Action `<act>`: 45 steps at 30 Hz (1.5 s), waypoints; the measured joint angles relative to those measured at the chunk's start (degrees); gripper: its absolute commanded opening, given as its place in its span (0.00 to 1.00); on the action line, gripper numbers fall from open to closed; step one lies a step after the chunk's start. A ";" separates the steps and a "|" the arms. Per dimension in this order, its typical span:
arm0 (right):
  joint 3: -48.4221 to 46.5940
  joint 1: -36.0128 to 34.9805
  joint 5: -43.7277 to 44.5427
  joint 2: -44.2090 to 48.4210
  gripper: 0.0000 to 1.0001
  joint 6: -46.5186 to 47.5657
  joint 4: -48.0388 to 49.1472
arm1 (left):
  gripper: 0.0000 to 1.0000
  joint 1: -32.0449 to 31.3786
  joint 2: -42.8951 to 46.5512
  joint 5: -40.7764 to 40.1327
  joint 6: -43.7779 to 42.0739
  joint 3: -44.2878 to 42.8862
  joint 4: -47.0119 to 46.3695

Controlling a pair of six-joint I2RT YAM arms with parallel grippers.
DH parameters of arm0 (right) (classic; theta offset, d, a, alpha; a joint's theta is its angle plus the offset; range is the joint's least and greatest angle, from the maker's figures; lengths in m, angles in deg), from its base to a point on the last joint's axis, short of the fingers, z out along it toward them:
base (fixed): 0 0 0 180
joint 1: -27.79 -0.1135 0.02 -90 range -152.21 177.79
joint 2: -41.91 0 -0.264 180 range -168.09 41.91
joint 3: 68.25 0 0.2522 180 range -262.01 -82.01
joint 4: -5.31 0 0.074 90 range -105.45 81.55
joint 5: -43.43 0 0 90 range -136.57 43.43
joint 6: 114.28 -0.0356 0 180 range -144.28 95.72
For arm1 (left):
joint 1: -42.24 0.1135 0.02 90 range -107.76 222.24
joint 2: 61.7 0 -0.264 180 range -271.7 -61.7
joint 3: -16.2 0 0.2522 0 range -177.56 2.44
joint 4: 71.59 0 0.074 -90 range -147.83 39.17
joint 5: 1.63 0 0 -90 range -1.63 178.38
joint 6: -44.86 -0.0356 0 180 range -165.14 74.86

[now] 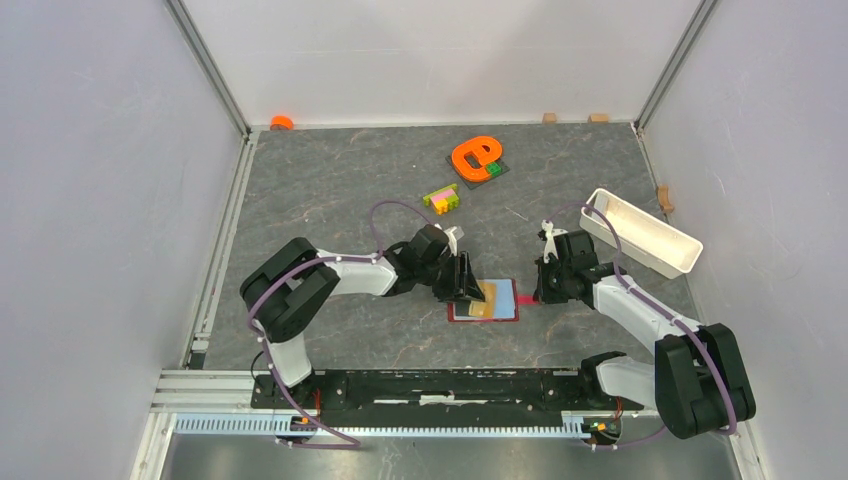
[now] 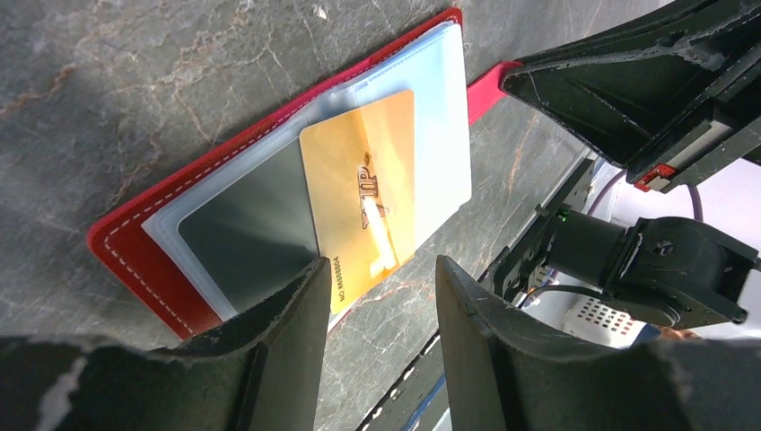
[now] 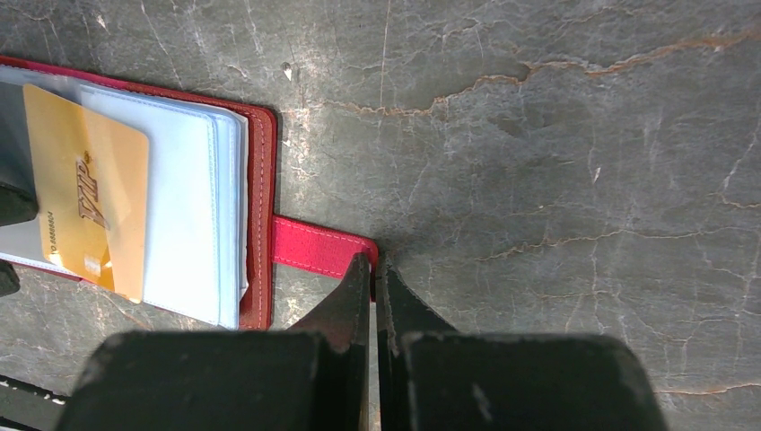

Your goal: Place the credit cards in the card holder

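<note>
Top external view: released left gripper (image 1: 463, 281) overhangs card (image 1: 484, 299) and holder (image 1: 506, 297). Clenched right gripper (image 1: 540, 292) touches the tab (image 1: 527, 300); tray (image 1: 655, 226), bricks (image 1: 441, 198) beyond.

The gold credit card (image 2: 363, 193) lying on the open card holder (image 2: 135, 256) bears "VIP" in large ornate letters — along its edge runs a small line starting "NO", then digits, mostly eights, not fully legible.
</note>
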 measured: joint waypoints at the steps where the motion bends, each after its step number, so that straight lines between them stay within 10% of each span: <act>1: 0.00 0.00 0.00 0.00 0.00 0.00 0.00 | 0.54 -0.02 -0.11 -0.09 0.09 0.00 -0.28; 9: 0.00 0.00 0.00 0.00 0.00 0.13 0.00 | 0.63 -0.85 0.11 -2.34 -1.20 0.00 -0.92; 29: 0.00 0.00 -0.02 0.28 0.00 0.22 0.00 | 0.93 -14.88 9.20 -27.21 -40.68 2.10 6.51; 45: 0.00 0.00 -0.02 0.39 0.00 0.44 -0.02 | 0.97 -17.31 4.04 -34.49 -45.70 1.73 1.88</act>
